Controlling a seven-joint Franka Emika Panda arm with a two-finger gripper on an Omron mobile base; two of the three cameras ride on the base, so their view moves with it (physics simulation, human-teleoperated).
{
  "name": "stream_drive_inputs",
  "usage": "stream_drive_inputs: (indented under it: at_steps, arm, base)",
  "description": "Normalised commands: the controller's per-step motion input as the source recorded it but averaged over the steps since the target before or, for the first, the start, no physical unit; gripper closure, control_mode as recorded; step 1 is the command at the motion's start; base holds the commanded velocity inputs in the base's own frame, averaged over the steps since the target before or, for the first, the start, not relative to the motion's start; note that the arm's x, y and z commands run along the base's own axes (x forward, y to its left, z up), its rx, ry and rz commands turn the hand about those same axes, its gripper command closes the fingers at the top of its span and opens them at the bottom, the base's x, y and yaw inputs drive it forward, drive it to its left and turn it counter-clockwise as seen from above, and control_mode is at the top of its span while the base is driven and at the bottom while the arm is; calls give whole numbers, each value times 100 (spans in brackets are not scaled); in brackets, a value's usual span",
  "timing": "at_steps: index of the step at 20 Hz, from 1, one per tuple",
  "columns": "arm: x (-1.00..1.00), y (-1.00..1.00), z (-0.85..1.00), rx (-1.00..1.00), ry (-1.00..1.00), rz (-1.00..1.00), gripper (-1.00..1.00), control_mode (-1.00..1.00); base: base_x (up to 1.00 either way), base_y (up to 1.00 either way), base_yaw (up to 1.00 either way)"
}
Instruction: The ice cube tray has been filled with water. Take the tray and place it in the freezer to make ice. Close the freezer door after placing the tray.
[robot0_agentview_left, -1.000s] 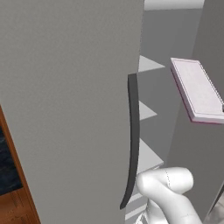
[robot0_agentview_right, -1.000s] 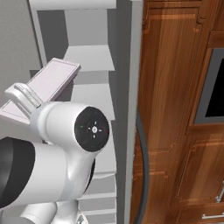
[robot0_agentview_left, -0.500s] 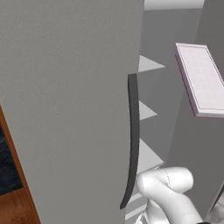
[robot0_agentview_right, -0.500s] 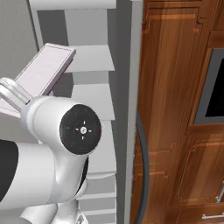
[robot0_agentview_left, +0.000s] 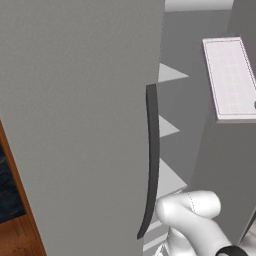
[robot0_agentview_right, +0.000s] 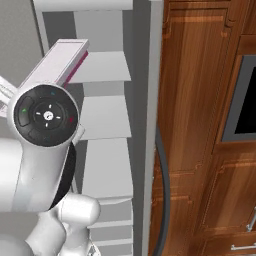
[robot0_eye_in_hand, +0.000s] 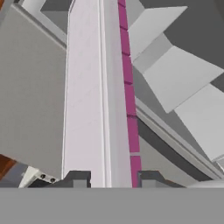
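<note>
Looking along the hand, we've got the gripper (robot0_eye_in_hand: 111, 179) closed down tight on the ice cube tray (robot0_eye_in_hand: 98, 100), one dark fingertip on each side of its near edge, and the tray running straight away from us, seen nearly edge-on with its pink rim down one side. It's firmly in our grasp and touching nothing else that we can make out.

From the left base view, the tray (robot0_agentview_left: 229, 79) is up high at the right, its pale gridded top turned toward the camera, right in front of the open freezer (robot0_agentview_left: 182, 110). The closed fridge door (robot0_agentview_left: 75, 115) fills the foreground, its long dark curved handle (robot0_agentview_left: 151, 160) on the edge nearest the opening. Beside it we can see white shelves (robot0_agentview_left: 170, 75) stepping down inside the compartment.

From the right base view, the tray (robot0_agentview_right: 59, 62) pokes up at a slant above our arm's round dark joint, with the shelves (robot0_agentview_right: 104, 117) just behind it. The open freezer door (robot0_agentview_right: 152, 125) is edge-on beside them, and wood cabinets (robot0_agentview_right: 200, 100) fill the right side.
</note>
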Motion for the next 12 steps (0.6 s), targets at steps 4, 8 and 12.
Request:
stream_drive_inputs:
  at_steps: [4,8,12]
  arm:
    - [46,0,20,-6,0,-2,100,-100]
    - [34,0,14,-8,0,0,100,-100]
    - [26,0,1,-6,-7,2,100,-100]
  base:
    - [0,0,0]
    - [0,0,0]
    - [0,0,0]
